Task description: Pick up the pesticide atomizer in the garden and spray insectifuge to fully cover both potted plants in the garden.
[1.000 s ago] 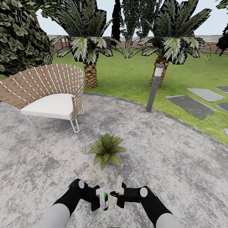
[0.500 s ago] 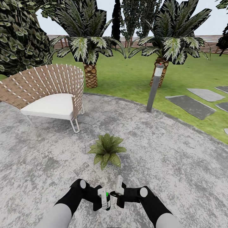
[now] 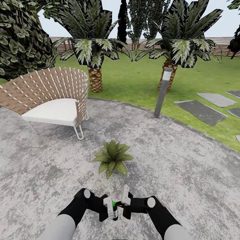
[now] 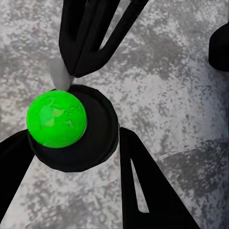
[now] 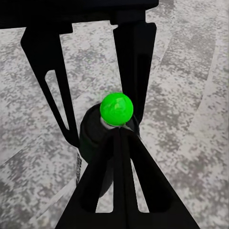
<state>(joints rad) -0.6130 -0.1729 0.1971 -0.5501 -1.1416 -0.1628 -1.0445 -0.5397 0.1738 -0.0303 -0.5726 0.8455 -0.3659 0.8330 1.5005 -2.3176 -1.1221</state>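
One potted plant [image 3: 112, 157], a low rosette of speckled leaves, stands on the round stone patio [image 3: 190, 173] just ahead of my hands. My left gripper [image 3: 111, 210] is shut on the pesticide atomizer [image 3: 114, 210], a dark bottle with a bright green ball on top [image 4: 56, 119]. It holds the bottle upright, low and close to my body. My right gripper [image 3: 119, 204] is shut, its joined fingertips [image 5: 119, 138] pressed against the atomizer's head [image 5: 116, 109] beside the pale trigger [image 4: 58, 74]. The plant lies about a forearm's length beyond both grippers.
A woven chair with a white cushion [image 3: 53, 110] stands at the left on the patio. A grey bollard lamp [image 3: 162, 95] rises at the patio's far edge. Two palms [image 3: 95, 78] [image 3: 168, 75], lawn, stepping stones [image 3: 200, 111] and a slatted fence lie beyond.
My left gripper has carried the atomizer slightly right, toward the right gripper, until its head meets the right fingertips. The camera and the plant have not moved.
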